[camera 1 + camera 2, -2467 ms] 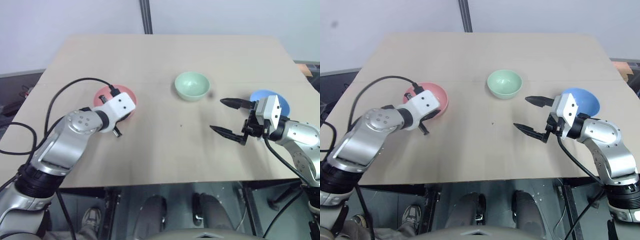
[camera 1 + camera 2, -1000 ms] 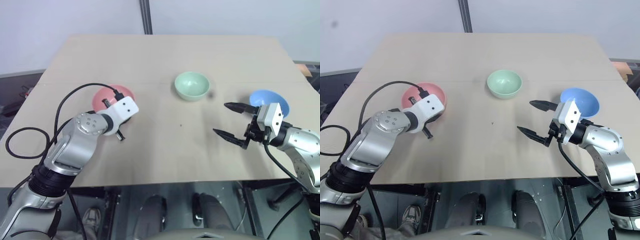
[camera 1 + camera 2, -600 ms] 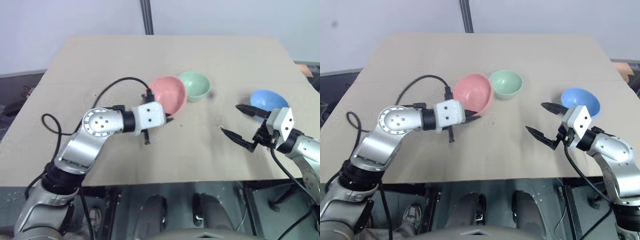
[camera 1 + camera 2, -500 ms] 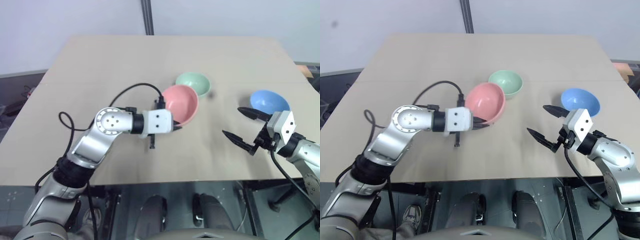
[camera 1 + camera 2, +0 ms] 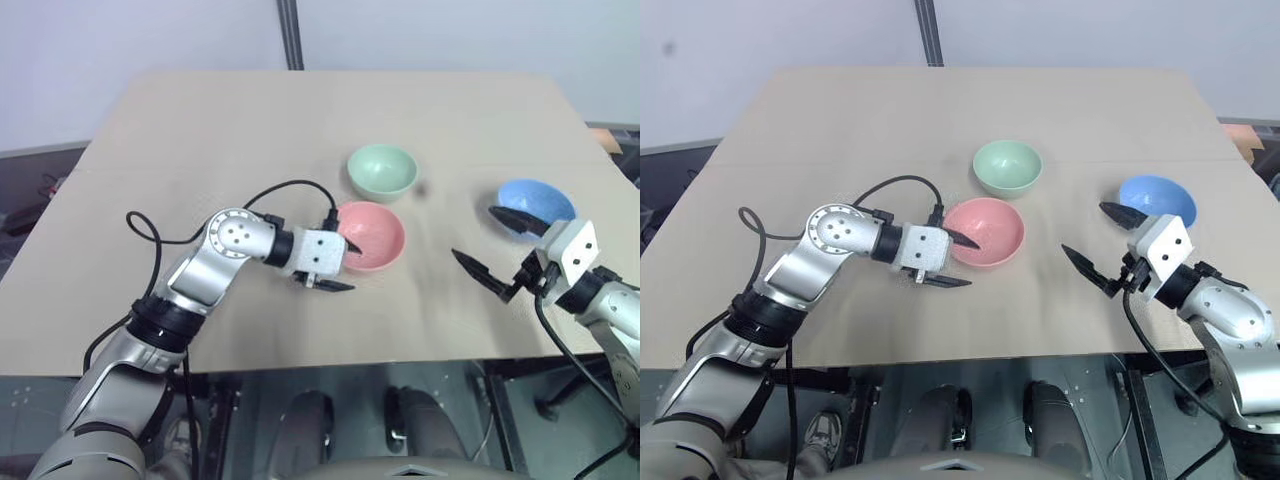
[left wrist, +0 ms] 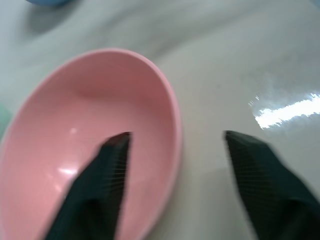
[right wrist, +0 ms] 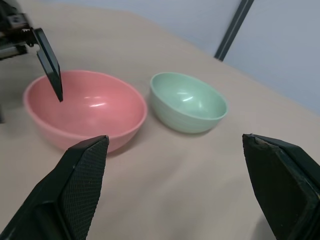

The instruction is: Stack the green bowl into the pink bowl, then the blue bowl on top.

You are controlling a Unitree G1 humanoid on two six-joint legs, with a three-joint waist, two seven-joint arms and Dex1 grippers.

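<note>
Seen from the head camera: pink bowl [image 5: 371, 236] upright near the middle of the tan desk [image 5: 200, 130], green bowl [image 5: 382, 171] just beside it at about 12 o'clock, apparently not touching. Blue bowl [image 5: 536, 205] well apart at 3 o'clock, near the desk's right edge. None stacked so far.

Left gripper [image 5: 344, 266] at the pink bowl's 9 o'clock rim, fingers spread wide and straddling it: one black finger [image 6: 102, 185] inside the bowl, the other outside over bare desk. No visible grip on the rim.

Right gripper [image 5: 494, 246] over the desk between pink and blue bowls, at roughly 4 o'clock from the pink one, fingers wide and empty, upper fingertip overlapping the blue bowl's near rim in the picture.
</note>
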